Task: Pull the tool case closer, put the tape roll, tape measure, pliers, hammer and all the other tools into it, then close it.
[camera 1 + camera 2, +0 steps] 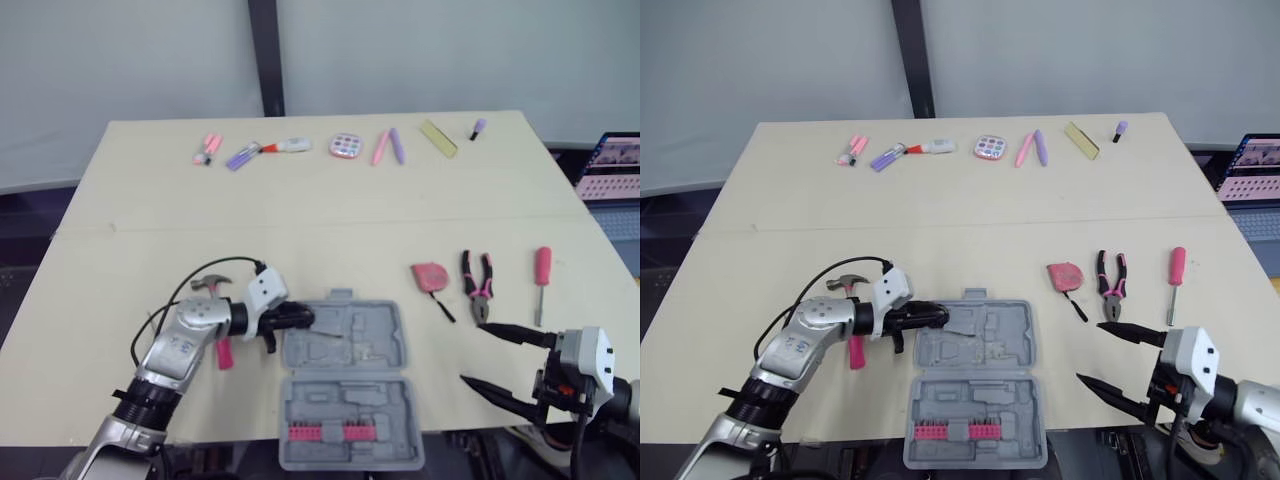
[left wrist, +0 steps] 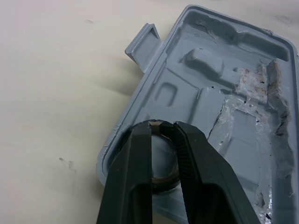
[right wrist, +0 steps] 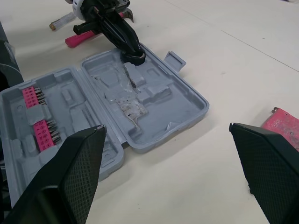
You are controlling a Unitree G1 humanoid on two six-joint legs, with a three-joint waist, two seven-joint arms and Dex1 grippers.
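The grey tool case (image 1: 385, 335) lies open near the table's front edge, lid flat toward me. My left gripper (image 1: 300, 318) hovers over the case's far left corner, shut on a dark tape roll (image 2: 164, 179). Just left of the case lies the hammer (image 1: 224, 352) with its pink handle, partly hidden by my left arm. To the right of the case lie the pink tape measure (image 1: 431, 275), the pliers (image 1: 478, 285) and a pink screwdriver (image 1: 541, 275). My right gripper (image 1: 472, 353) stands open at the front right, below the pliers, with nothing between its fingers (image 3: 70, 177).
A strip of pink bits (image 1: 325, 432) sits in the case's near half. Along the table's far edge lie several small items: pink and purple markers (image 1: 207, 149), a round pink case (image 1: 345, 146), a yellow strip (image 1: 438, 138). A laptop (image 1: 610, 168) stands off the right edge.
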